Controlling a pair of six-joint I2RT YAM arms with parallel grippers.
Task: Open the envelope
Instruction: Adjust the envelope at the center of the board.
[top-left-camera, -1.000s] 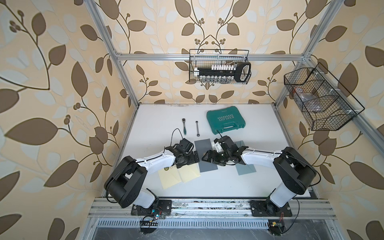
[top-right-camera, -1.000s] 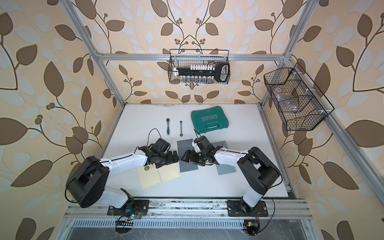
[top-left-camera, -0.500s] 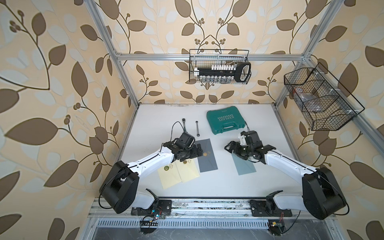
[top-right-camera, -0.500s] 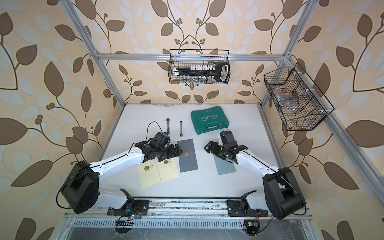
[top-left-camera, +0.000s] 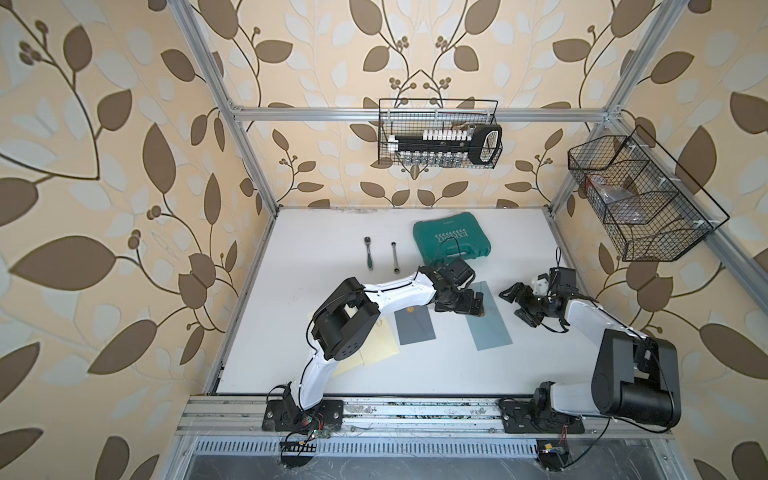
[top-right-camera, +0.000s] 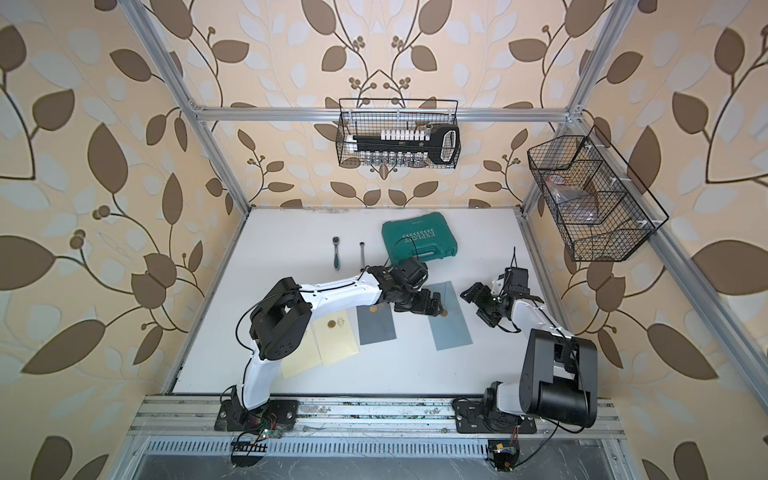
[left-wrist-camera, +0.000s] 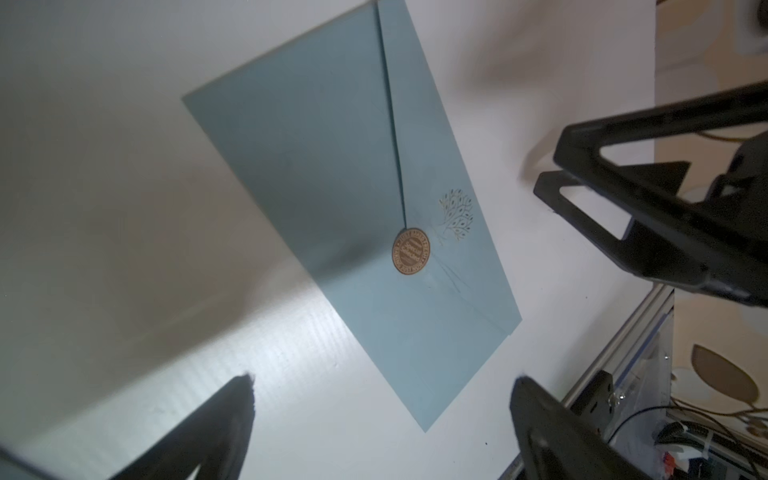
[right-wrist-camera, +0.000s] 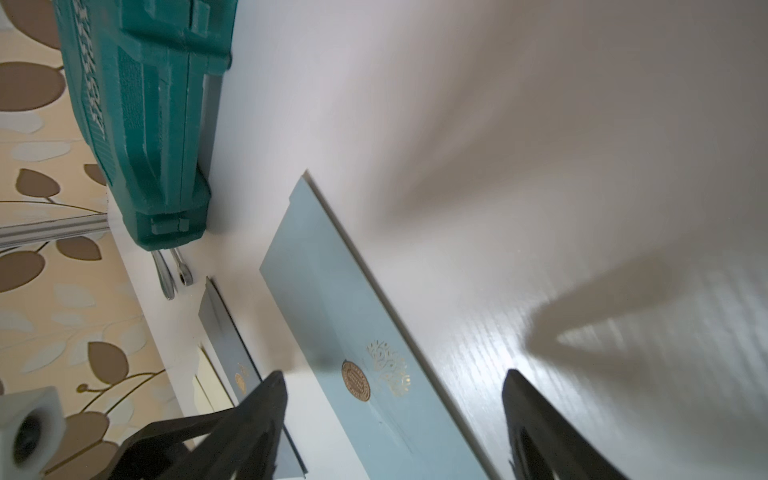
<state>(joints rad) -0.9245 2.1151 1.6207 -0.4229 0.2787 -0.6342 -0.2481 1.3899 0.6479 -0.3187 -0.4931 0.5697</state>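
Lying flat on the white table (top-left-camera: 332, 232), right of centre, the light blue envelope (top-left-camera: 493, 330) is closed, its flap held by a round gold seal (left-wrist-camera: 410, 251) next to a gold leaf emblem. Just to its left lies a dark grey envelope (top-left-camera: 415, 328), also sealed, and further left two pale yellow envelopes (top-right-camera: 334, 336) overlap each other, partly hidden under the left arm's elbow. Toward the far edge sit a green tool case (top-left-camera: 451, 241) and two ratchet wrenches (top-left-camera: 368, 255) side by side, while wire baskets (top-left-camera: 438, 133) hang on the far and right walls. The left forearm crosses above the grey envelope's far end, and the left gripper (top-left-camera: 477, 304) covers the blue envelope's far-left part in both top views. Its fingers (left-wrist-camera: 232, 415) are spread wide with nothing between them, the seal just ahead of the tips; they are held above the paper, not touching it. The right gripper (top-left-camera: 514, 307) hangs just right of the blue envelope over bare table, its fingers (right-wrist-camera: 257, 415) also spread apart and holding nothing.
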